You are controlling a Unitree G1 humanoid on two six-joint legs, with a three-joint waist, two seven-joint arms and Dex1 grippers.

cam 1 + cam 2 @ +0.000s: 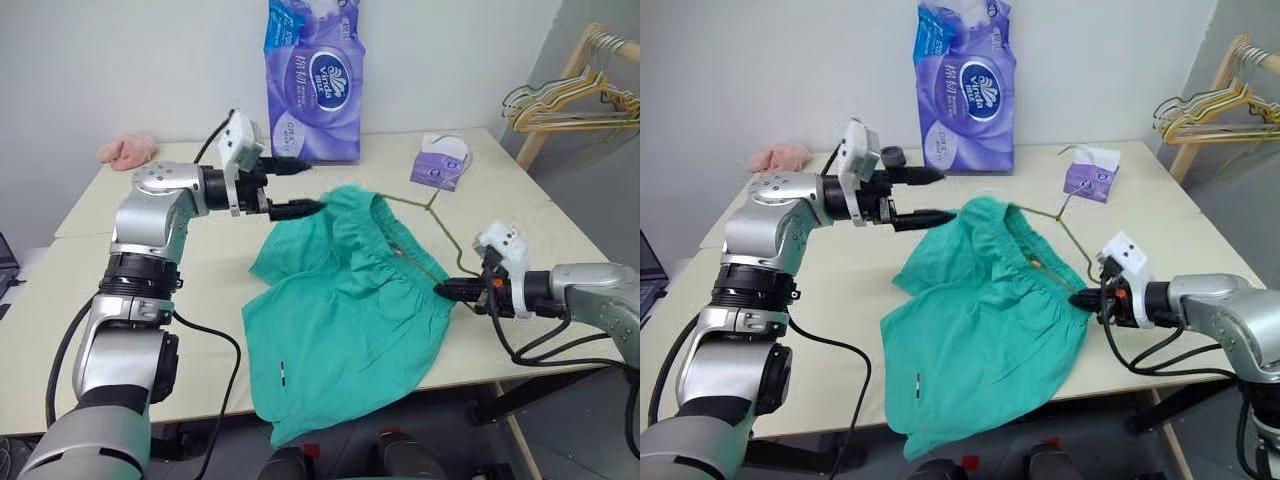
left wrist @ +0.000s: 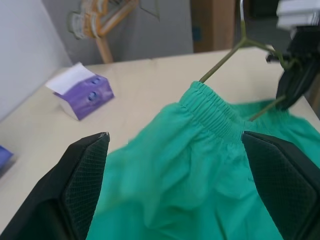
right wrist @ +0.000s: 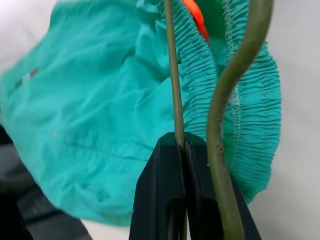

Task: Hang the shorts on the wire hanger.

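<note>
Step in hand: threading the shorts [image 1: 345, 300] onto the wire hanger [image 1: 420, 232], with the waistband partly on. The shorts lie on the worktop [image 1: 150, 240] at centre, waistband toward the far right, legs hanging over the near edge. The hanger runs through the waist opening; its hook [image 1: 1072, 202] rises clear of the cloth on the far side, and one wire arm passes along the gathered elastic.

Right gripper [image 1: 1081, 297]: fingers pressed together, pinching the hanger wire at the right end of the waistband, just beside the elastic. The right wrist view confirms the thin wire clamped between the pads.

Left gripper [image 1: 303, 186]: fingers spread wide, holding nothing, raised at the far left corner of the waistband; the lower fingertip is very near the cloth, contact not determinable.

Assessment: the left end of the waistband appears not yet seated over the hanger's left arm. The next move likely calls for the left gripper to take that corner and draw it over the wire while the right gripper holds the hanger steady
</note>
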